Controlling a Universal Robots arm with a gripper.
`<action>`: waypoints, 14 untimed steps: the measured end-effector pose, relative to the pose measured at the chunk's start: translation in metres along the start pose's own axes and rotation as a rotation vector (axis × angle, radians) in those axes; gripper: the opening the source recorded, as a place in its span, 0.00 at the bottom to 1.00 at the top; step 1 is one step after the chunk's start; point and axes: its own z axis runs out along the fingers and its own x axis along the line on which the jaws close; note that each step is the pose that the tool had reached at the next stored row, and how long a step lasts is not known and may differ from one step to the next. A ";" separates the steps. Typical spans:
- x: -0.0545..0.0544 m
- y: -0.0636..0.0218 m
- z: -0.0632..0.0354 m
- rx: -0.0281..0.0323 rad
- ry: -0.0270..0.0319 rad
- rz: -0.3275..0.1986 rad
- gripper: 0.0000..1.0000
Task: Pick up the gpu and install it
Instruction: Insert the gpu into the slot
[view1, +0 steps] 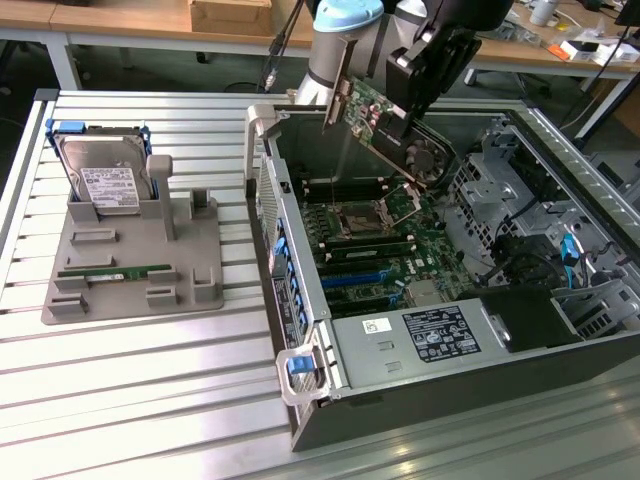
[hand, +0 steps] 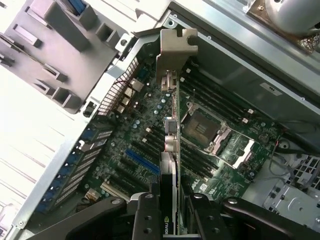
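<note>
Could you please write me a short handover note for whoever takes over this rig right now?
Gripper: shut on the gpu.
Position: the gpu is held tilted in the air over the motherboard inside the open computer case, touching nothing below.
Done: pick-up. The hard drive and memory stick sit on the grey holder beside the case.
Left: installation. The gpu is not yet in a slot, and the blue slots are unoccupied.
</note>
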 end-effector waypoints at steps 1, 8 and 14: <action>0.000 0.0000 0.0000 0.0001 0.0003 -0.005 0.26; 0.000 0.0000 0.0001 0.0007 0.0019 -0.033 0.26; 0.000 0.0000 0.0001 0.0013 0.0037 -0.064 0.26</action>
